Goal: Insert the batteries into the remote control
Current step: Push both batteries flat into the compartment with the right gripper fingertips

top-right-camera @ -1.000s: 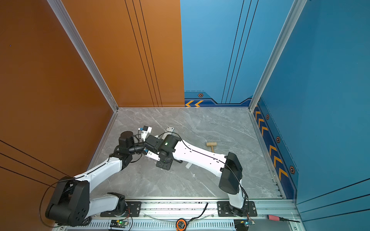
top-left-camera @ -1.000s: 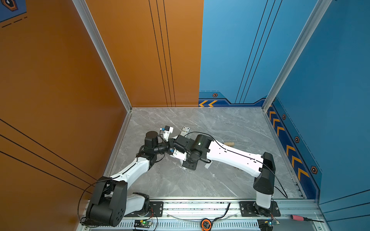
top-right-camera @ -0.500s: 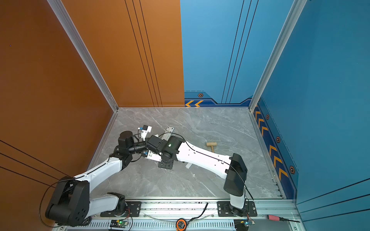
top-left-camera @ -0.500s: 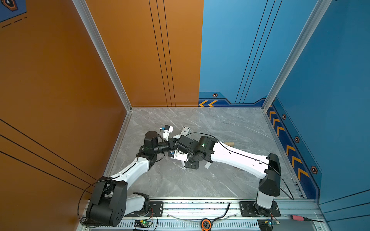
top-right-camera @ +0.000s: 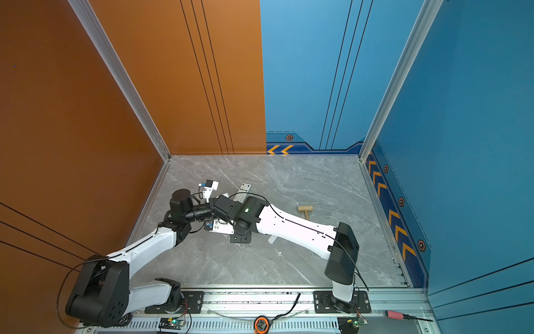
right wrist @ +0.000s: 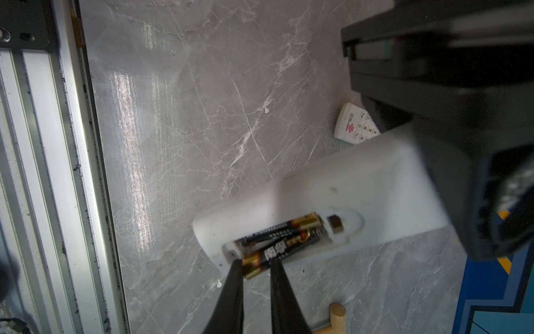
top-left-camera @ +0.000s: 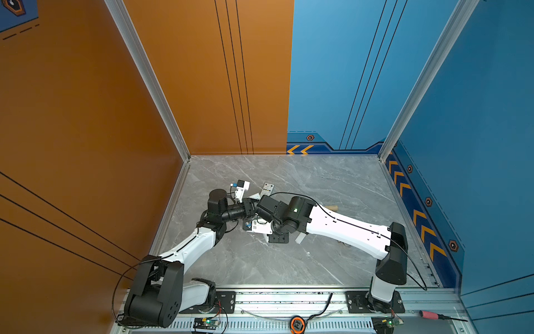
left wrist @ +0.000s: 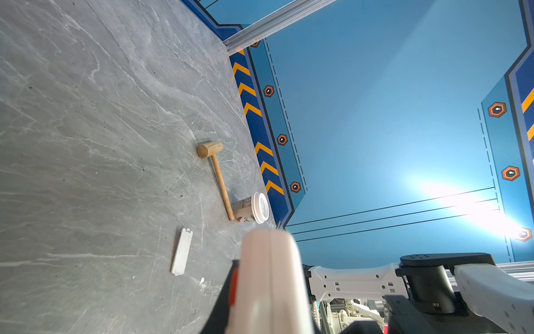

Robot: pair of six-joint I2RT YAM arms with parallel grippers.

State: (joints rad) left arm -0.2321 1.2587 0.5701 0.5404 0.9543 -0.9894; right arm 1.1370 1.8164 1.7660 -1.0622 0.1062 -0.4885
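**While a seated battery [right wrist: 271, 231] lies inside, a tilted battery [right wrist: 278, 250] rests at the compartment's edge**

Right jaws, slightly open, are at its gold end over the remote control [right wrist: 361, 185], which the left jaws hold clamped. Since a second ago, the right elbow [top-left-camera: 396, 245] has shifted rightward in both top views.

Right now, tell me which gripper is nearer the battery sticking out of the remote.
Right. The right gripper is right at that battery; the left gripper holds the remote at its far end.
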